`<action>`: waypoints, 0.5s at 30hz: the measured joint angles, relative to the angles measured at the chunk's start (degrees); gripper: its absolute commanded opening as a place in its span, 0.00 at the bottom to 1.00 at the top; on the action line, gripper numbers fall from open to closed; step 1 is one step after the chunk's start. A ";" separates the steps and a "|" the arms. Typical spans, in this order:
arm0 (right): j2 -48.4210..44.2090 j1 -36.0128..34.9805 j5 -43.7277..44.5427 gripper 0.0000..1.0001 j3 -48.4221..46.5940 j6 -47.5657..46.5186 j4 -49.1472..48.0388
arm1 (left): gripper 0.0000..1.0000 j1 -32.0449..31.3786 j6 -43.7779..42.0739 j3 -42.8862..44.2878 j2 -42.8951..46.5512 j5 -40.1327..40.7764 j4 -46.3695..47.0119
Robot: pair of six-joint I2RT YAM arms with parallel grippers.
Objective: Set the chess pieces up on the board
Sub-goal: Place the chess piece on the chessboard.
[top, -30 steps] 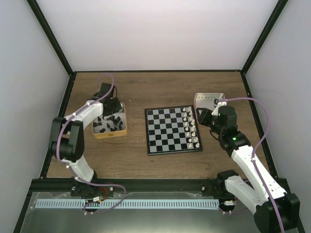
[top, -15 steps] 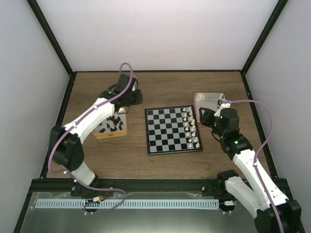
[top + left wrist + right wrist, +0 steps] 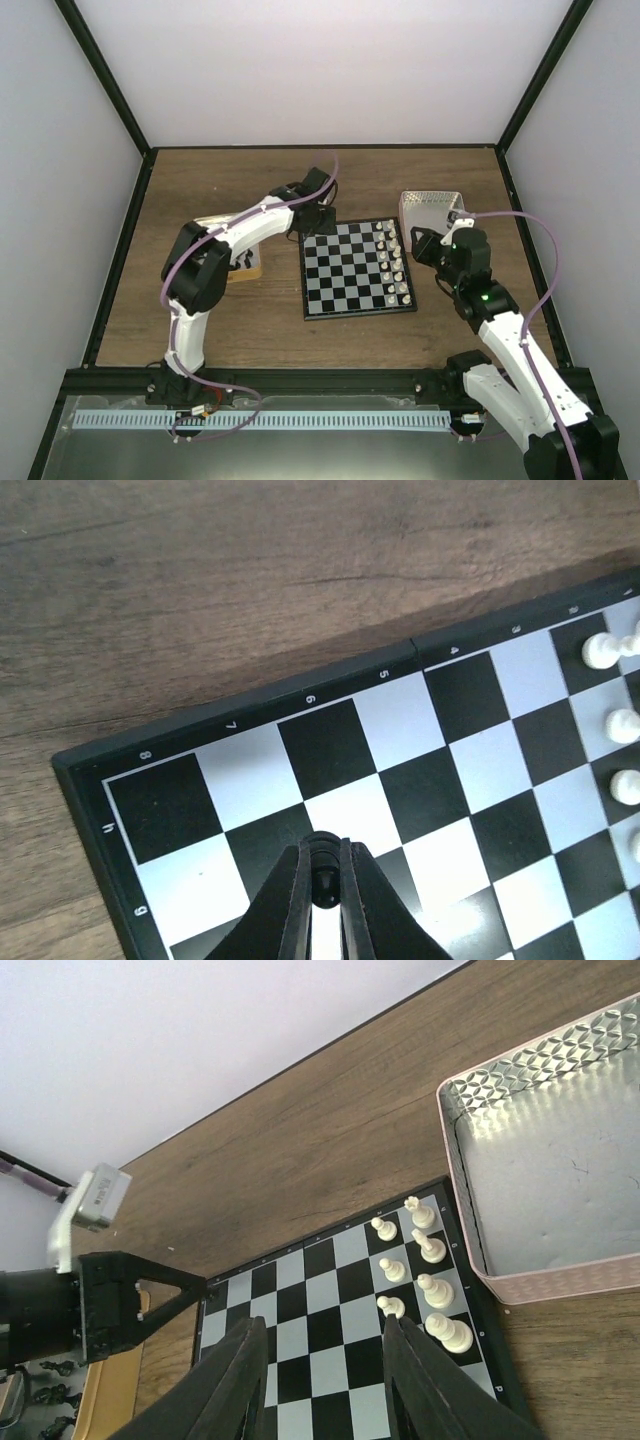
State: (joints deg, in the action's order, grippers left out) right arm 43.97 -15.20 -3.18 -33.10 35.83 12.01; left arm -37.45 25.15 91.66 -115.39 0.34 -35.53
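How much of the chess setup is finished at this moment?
Done: the white pieces stand in two rows at the board's right edge, and the right tin looks empty. In hand: the left end effector holds one black piece over the board's far left corner. Left: no black piece stands on the board yet; other black pieces lie in the yellow tin. The right end effector is open and empty.
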 measured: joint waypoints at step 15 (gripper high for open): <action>1.36 0.00 -0.07 0.33 0.28 0.02 -0.07 | 0.08 -1.70 -2.05 6.58 -8.28 3.52 -4.46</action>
State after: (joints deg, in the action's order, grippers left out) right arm 45.32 -15.20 -3.25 -32.82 35.86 11.94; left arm -39.16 23.09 98.24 -123.68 3.86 -39.99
